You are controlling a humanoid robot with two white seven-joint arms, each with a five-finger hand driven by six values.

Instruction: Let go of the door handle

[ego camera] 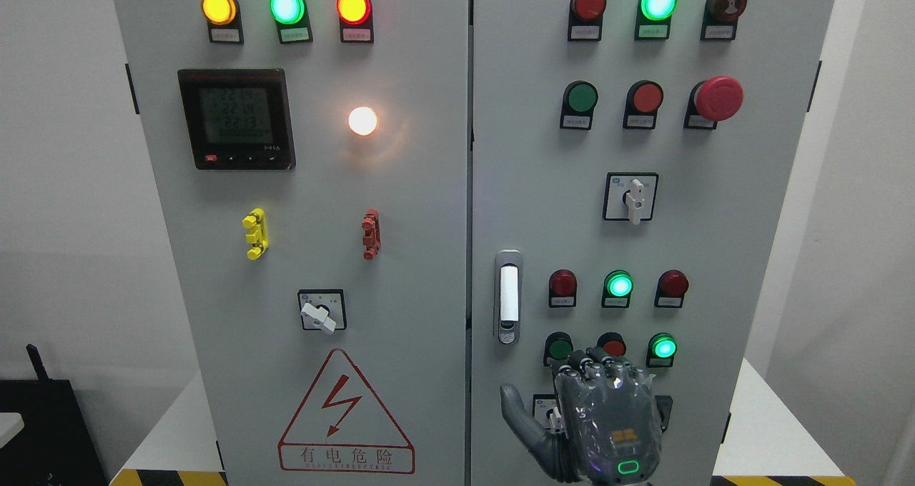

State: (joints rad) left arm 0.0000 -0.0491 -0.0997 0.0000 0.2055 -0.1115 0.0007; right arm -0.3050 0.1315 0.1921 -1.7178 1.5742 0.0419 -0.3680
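Observation:
The door handle (508, 296) is a white upright lever in a silver recess, near the left edge of the cabinet's right door (715, 257). My right hand (597, 400) rises from the bottom edge, below and to the right of the handle, clear of it. I see its back; the thumb (516, 413) is spread to the left and the fingers (593, 366) are loosely bent toward the panel, holding nothing. It covers part of the lowest row of buttons. The left arm does not show.
Both grey doors carry indicator lamps and rotary switches; the right one also has push buttons and a red emergency stop (718, 98). The left door has a meter display (236, 118) and a hazard triangle (345, 414). White table surfaces flank the cabinet.

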